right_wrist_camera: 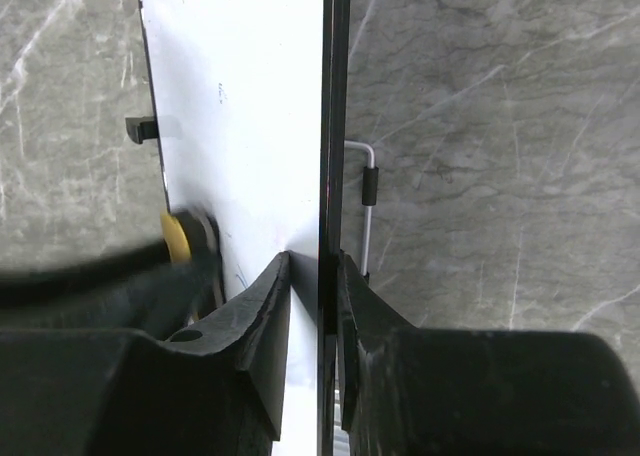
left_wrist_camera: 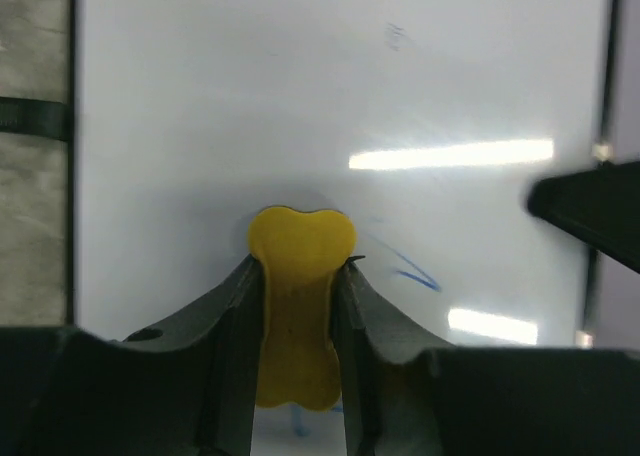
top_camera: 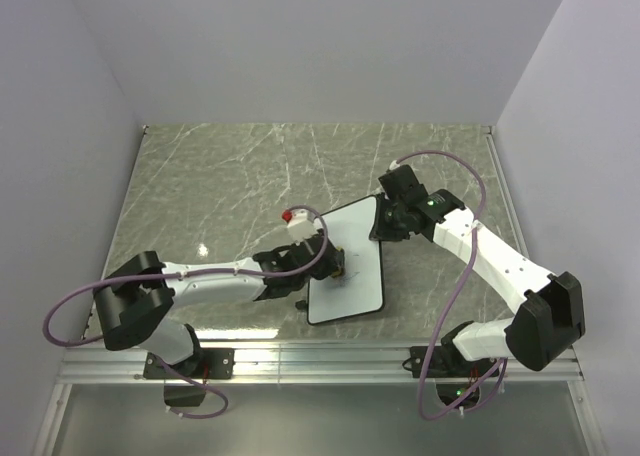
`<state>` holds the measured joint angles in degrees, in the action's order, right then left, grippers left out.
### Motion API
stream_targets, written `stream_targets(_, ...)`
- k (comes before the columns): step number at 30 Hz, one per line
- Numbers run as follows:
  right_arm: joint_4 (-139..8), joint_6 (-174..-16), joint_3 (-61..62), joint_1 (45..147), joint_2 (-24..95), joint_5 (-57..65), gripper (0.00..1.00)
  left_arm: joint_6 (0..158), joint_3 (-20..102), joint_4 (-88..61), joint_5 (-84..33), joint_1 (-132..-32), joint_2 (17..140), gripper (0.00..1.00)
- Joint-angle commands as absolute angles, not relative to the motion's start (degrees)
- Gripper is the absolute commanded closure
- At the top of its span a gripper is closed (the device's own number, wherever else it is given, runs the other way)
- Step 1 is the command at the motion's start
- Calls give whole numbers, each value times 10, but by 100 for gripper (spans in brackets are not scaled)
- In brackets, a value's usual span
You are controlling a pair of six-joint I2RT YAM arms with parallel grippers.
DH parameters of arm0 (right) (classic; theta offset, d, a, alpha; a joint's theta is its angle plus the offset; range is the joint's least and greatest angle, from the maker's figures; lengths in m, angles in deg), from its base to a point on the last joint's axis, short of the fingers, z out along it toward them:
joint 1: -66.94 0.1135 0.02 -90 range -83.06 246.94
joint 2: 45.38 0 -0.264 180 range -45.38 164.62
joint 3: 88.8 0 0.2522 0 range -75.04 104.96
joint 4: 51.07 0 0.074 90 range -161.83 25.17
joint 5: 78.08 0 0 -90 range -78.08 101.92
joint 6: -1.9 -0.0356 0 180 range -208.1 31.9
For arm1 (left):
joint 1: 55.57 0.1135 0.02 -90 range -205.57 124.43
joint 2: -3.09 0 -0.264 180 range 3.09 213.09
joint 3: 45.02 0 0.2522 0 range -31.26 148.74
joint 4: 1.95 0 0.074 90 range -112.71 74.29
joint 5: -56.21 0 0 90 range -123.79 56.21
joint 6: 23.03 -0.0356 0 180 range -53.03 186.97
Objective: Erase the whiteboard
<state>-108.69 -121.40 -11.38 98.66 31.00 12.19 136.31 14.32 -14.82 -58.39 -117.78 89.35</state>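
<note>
The whiteboard (top_camera: pixel 352 266) is found near the near edge of the tabletop (top_camera: pixel 210 186), a little right of its middle, with one short side turned toward that edge. It does not lie flat but is held tilted. Its far right edge is clamped between the right fingers (right_wrist_camera: pixel 262 311), which are closed thinly over the black frame, one on the white face (right_wrist_camera: pixel 250 116) and one behind it. On the face, the yellow eraser (left_wrist_camera: pixel 300 246) is pressed, pinched tightly at its waist by the left fingers (left_wrist_camera: pixel 232 301). Faint blue strokes (left_wrist_camera: pixel 415 276) are seen just beside the eraser and cannot be read as writing. A black side tab (right_wrist_camera: pixel 143 129) is seen on the long edge opposite the clamped one.
</note>
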Motion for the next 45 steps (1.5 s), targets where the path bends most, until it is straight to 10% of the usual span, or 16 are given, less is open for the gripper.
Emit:
stream_targets(1,-1053,-1199,-77,1008,308,102,100,1368,197,-316,-462,-1295,966,100)
stream_targets(30,-1053,-1230,-83,1013,312,95,100,1578,47,-260,-516,-1305,1069,100)
stream_targets(45,-1054,-1212,-51,1017,298,52,100,1654,41,-460,-615,-1348,898,100)
